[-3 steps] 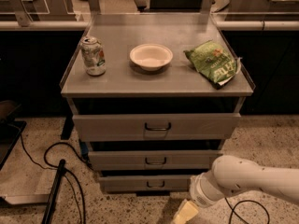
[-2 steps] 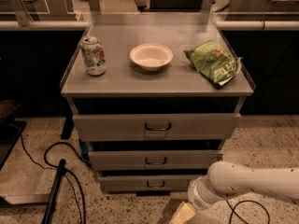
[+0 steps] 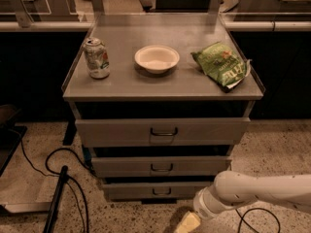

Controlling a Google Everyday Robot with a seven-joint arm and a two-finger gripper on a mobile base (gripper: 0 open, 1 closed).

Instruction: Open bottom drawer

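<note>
The bottom drawer (image 3: 146, 190) is the narrowest grey front of the cabinet, lowest of three, shut, with a small dark loop handle (image 3: 162, 191). My white arm (image 3: 252, 193) comes in from the right at floor level. The gripper (image 3: 187, 223) is at the bottom edge of the view, just below and to the right of the bottom drawer's handle, a yellowish finger showing. It is apart from the handle.
The mid-sized drawer (image 3: 160, 166) and the widest top drawer (image 3: 163, 131) are above. On the cabinet top (image 3: 121, 84) stand a can (image 3: 96, 58), a white bowl (image 3: 157, 58) and a green chip bag (image 3: 222, 65). Black cables (image 3: 58, 169) lie on the floor at left.
The arm has moved down, bringing the gripper closer to the floor. The drawers have not moved.
</note>
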